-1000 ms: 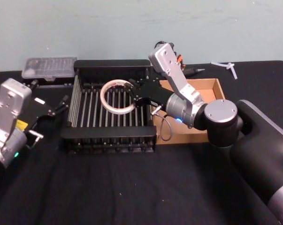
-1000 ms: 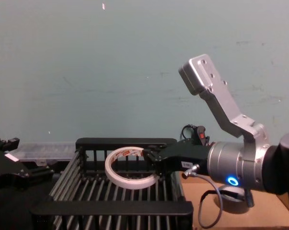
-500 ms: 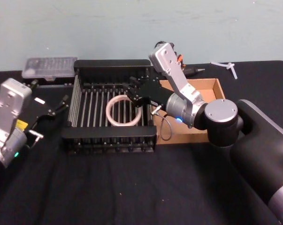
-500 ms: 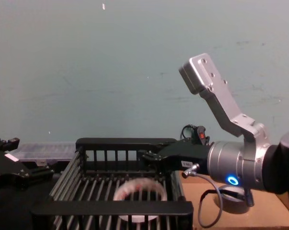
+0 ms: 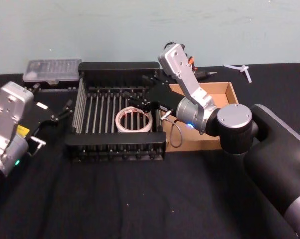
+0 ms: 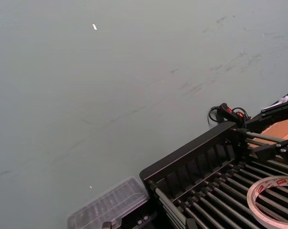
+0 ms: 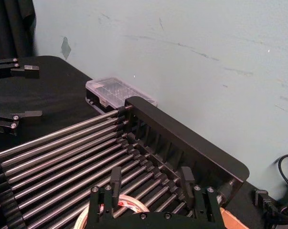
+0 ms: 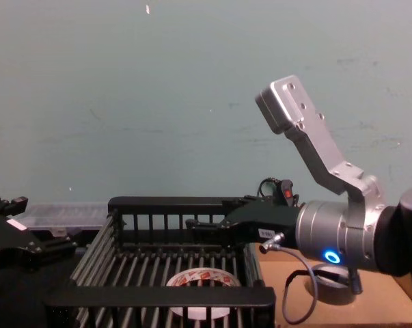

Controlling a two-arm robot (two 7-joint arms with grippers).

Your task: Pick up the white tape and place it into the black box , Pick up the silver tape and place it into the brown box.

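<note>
1. The white tape (image 5: 134, 120) lies flat on the barred bottom of the black box (image 5: 117, 69), toward the box's near right corner; red marks show on its face.
2. The right claw (image 5: 139, 95) hangs over the black box, just above and behind the white tape, its two fingers (image 7: 116, 180) spread apart with nothing between them and not touching the roll.
3. The brown box (image 5: 231, 92) sits on the dark surface (image 5: 140, 199), touching the right side of the black box; the right arm reaches across it.
4. In the chest view the silver tape (image 8: 328, 279) lies in the brown box, to the right of the black box, partly hidden behind the right arm's wrist.
5. The left claw (image 5: 60, 113) rests just left of the black box, low over the surface, its fingers spread and holding nothing.
6. A clear plastic case (image 5: 52, 71) lies at the black box's far left corner.
</note>
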